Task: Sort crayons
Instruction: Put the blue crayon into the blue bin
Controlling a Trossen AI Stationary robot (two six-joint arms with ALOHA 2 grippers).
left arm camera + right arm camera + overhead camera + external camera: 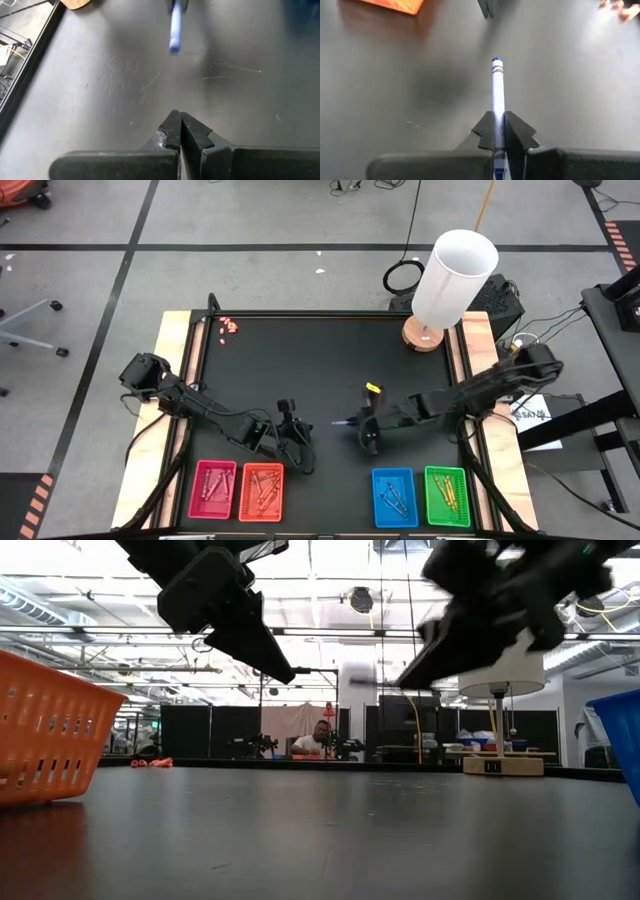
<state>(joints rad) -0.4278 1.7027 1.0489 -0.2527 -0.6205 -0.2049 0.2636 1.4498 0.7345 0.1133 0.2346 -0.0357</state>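
Observation:
My right gripper (358,423) hangs above the table's middle, shut on a blue crayon (497,85) with a white-banded wrapper that sticks out ahead of the fingers. A yellow marking sits on that gripper's arm. My left gripper (298,435) hangs shut and empty to the left, pointing toward the blue crayon (174,30). More crayons lie in the pink tray (213,488), orange tray (261,491), blue tray (394,497) and green tray (446,496) along the near edge. My right gripper pinches the blue crayon between its two fingers at the crayon's rear part (498,119). The crayon runs along the fingers, and most of its length juts out past the fingertips. The fingers come from the table's right, slanting down. The crayon is lifted clear of the table.
A white-shaded lamp (452,278) on a wooden base stands at the far right corner. A small cluster of pink-red bits (229,327) lies at the far left. The orange tray (45,730) and the blue tray (622,735) flank the near edge in the low view.

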